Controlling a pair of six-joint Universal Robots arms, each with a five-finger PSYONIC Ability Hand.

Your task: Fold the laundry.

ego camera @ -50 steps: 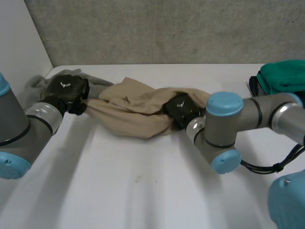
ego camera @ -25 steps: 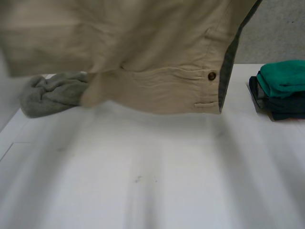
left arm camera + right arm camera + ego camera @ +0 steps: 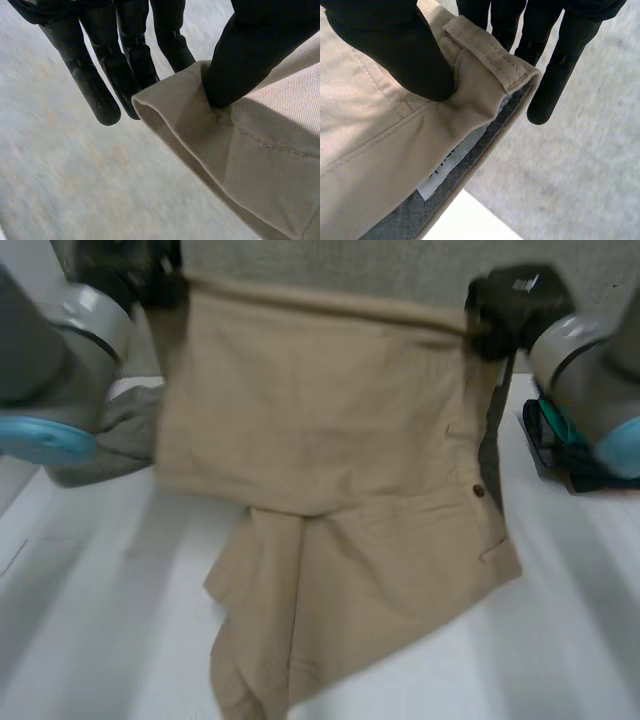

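Having left the white table (image 3: 560, 640) since a second ago, when lying bunched there; now hanging in the air between both arms. Dropping lower and opening out compared with half a second ago, with both arms coming back into the head view.

Spreading across the middle of that view: beige trousers (image 3: 320, 490), waistband (image 3: 320, 302) running down the right side, one leg stretched along the top, the other hanging down and appearing to trail crumpled onto the table at the near side.

Lying behind the trousers on the left: grey cloth (image 3: 120, 440), heaped. Sitting well apart on the right: folded pile (image 3: 575, 455), green on dark.

Pinching a leg's hem corner: left hand (image 3: 250, 50), thumb pressing cloth against straight fingers (image 3: 90, 85). Pinching the waistband beside a belt loop: right hand (image 3: 390, 45), thumb on the outside, fingers (image 3: 560, 65) behind.

Showing on the waistband at the right: button (image 3: 479, 491). Peeking from inside the waistband: label (image 3: 452, 165).

Judging the step: shaking out and holding up before laying flat. Next move probably calling for lowering the trousers away from the body while keeping both pinches and the stretch, letting the legs settle smooth, not bunched.
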